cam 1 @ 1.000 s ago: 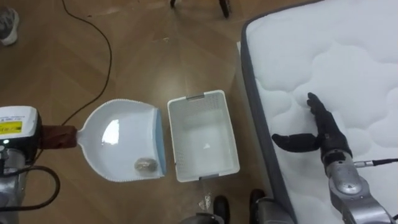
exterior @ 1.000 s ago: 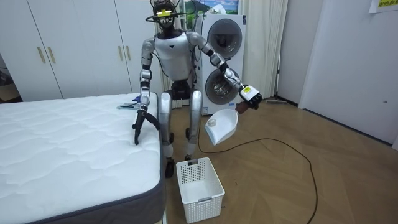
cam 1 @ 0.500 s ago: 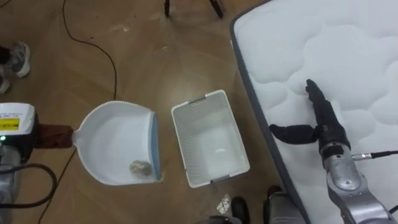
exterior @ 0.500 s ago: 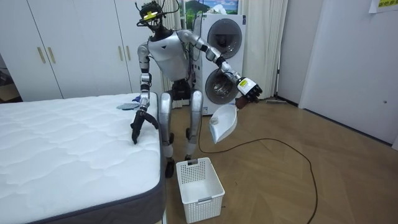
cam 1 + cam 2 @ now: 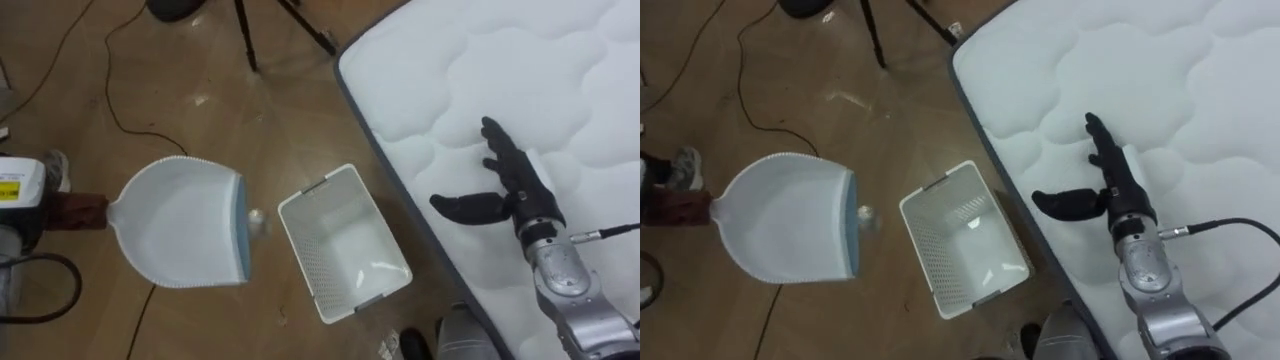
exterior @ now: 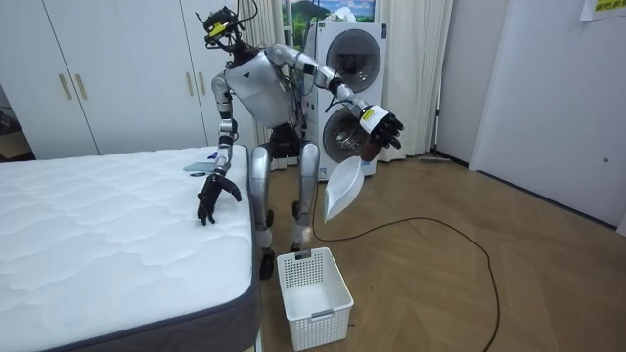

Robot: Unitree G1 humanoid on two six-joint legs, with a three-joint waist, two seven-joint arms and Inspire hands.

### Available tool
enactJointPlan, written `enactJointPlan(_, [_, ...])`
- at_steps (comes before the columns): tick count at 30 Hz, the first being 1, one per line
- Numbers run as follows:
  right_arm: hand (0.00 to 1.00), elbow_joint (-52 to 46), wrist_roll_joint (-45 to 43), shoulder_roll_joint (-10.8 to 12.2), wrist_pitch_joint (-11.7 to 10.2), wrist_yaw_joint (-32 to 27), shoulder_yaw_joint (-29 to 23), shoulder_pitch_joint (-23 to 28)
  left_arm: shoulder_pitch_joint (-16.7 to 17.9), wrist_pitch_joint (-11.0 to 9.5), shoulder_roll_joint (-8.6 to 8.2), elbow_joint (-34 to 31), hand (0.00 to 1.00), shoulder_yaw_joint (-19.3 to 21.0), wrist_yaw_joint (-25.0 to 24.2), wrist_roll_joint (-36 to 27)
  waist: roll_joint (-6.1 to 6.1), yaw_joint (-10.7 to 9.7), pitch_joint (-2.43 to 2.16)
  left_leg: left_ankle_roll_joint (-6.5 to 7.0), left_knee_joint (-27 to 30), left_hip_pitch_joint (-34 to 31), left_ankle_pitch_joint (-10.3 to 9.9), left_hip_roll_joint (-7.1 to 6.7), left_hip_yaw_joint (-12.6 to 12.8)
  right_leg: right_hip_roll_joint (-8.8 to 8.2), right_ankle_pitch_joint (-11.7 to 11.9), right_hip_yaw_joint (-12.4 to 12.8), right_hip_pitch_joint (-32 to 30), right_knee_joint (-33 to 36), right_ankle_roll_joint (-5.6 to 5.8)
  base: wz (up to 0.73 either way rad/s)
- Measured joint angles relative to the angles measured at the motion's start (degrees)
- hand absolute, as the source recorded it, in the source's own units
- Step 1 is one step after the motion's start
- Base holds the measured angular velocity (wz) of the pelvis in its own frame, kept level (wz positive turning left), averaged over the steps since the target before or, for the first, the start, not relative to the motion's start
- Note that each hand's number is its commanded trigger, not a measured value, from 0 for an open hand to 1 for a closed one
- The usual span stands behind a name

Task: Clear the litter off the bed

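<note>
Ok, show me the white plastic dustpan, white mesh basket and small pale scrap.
white plastic dustpan (image 5: 185,225), left eye view, pan's middle
white mesh basket (image 5: 304,258), left eye view, left wall
small pale scrap (image 5: 256,215), left eye view, its middle

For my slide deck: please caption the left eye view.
Dustpan beside the white basket, a small scrap between them; right hand open over the mattress.
</note>
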Motion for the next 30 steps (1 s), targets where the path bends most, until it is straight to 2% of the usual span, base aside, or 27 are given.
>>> enactJointPlan(3, [0.0, 0.11, 0.0, 0.14, -0.13, 0.02, 0.04, -0.25, -0.38, -0.78, 0.01, 0.0, 1.0, -0.23, 0.08, -0.53, 0.02, -0.4, 0.02, 0.02, -0.03, 0.04, -0.02, -0.03, 0.3, 0.03, -0.04, 0.32, -0.17, 0.18, 0.04, -0.04])
enactJointPlan(9, [0.0, 0.45, 0.0, 0.0, -0.91, 0.07, -0.04, -0.27, -0.46, -1.22, 0.07, 0.03, 1.0, -0.25, 0.04, -0.61, 0.9, -1.44, 0.47, 0.22, -0.02, -0.22, -0.18, -0.12, 0.52, -0.03, -0.26, 0.46, -0.63, 0.47, 0.12, 0.0])
enactJointPlan(17, [0.0, 1.19, -0.07, 0.11, -1.25, 0.17, -0.03, -1.31, -0.58, -1.43, 0.36, 0.01, 1.0, -0.48, 0.07, -0.66, 0.62, -2.07, 0.66, 0.4, 0.3, -0.92, -0.29, -0.21, 1.28, -0.07, -0.63, 1.08, -1.62, 1.42, 0.14, -0.01])
enactJointPlan(23, [0.0, 1.1, 1.31, 0.18, -1.19, 0.25, 0.44, -1.7, 0.2, -1.42, 0.48, -0.19, 1.0, -2.93, -0.42, -0.58, -0.13, -2.43, 0.91, 0.65, 1.25, -1.93, -0.64, -0.2, 1.47, -0.19, -0.98, 0.93, -2.41, 1.98, 0.15, 0.01])
enactJointPlan(28, [0.0, 1.26, 1.26, 0.16, -0.45, 0.72, 1.36, -1.4, 0.99, -1.42, 0.52, -0.1, 1.0, -3.74, -1.68, -0.65, -2.43, -2.4, 0.59, 0.67, 1.16, -2.09, -0.63, -0.08, 1.47, -0.21, -1.17, 0.34, -2.31, 1.6, 0.17, 0.05])
enactJointPlan(30, [0.0, 1.29, 1.24, 0.18, -0.2, 0.62, 1.35, -1.06, 1.42, -1.46, 0.51, -0.14, 1.0, -3.74, -1.68, -0.74, -2.68, -2.43, 0.47, 0.68, 1.31, -2.01, -0.62, 0.02, 1.1, -0.24, -1.11, -0.29, -1.81, 1.13, 0.23, 0.11])
